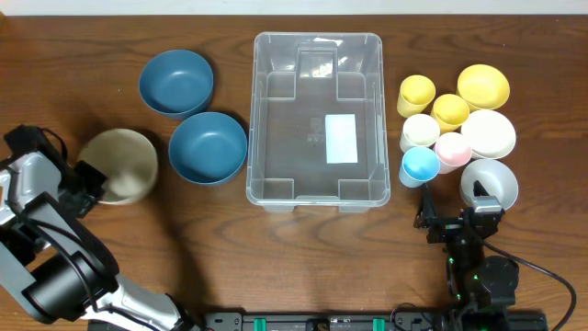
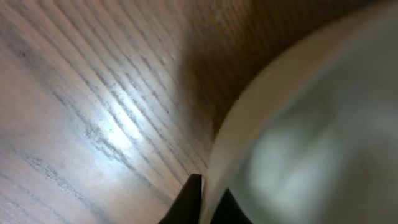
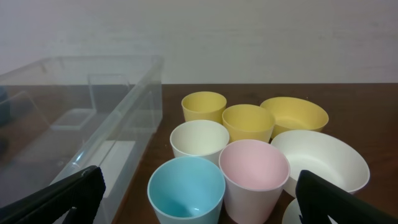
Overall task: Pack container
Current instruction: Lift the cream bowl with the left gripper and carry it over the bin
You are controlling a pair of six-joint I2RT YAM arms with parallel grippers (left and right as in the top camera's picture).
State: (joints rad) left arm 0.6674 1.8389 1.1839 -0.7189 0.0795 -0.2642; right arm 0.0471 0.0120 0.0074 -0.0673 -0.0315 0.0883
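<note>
Container [image 1: 294, 138] mouth up, long axis front-to-back; left fingers [image 2: 191, 194] tight on beige bowl [image 1: 124, 158] rim, right fingers [image 3: 68, 193] wide apart.

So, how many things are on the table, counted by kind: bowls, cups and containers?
Bowls: 6 (blue, blue, beige, yellow, white, white)
Cups: 5 (yellow, yellow, white, pink, light blue)
Container: 1
Total: 12
</note>
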